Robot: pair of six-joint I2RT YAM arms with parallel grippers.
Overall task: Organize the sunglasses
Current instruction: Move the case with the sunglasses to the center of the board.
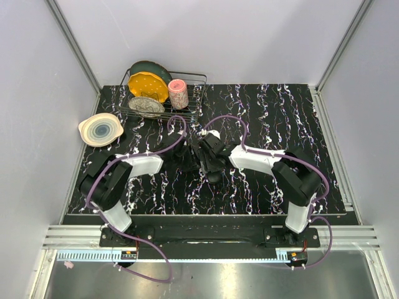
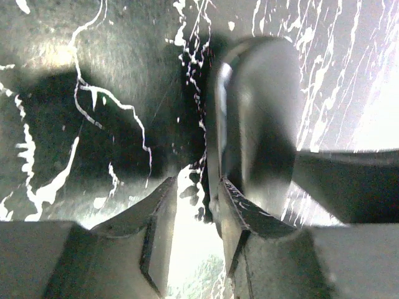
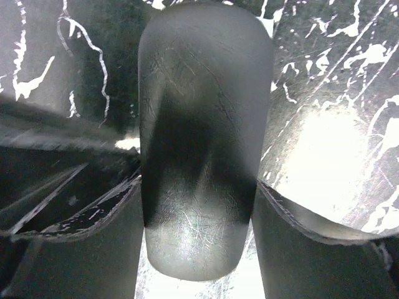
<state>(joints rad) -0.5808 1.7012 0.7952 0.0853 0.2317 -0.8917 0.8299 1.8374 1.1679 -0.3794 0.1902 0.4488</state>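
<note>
Your right gripper [image 3: 198, 187] clasps the case [image 3: 202, 112]. The left gripper [image 2: 196, 193], just beside the case, stands parted and empty. The sunglasses are not visible, perhaps inside the case. This seems the closing step; next, let go gently.

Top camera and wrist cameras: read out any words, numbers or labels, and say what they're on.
No text can be read in any view.
The tag at the left arm's base: too small to read.
The black case: no lettering shows.
</note>
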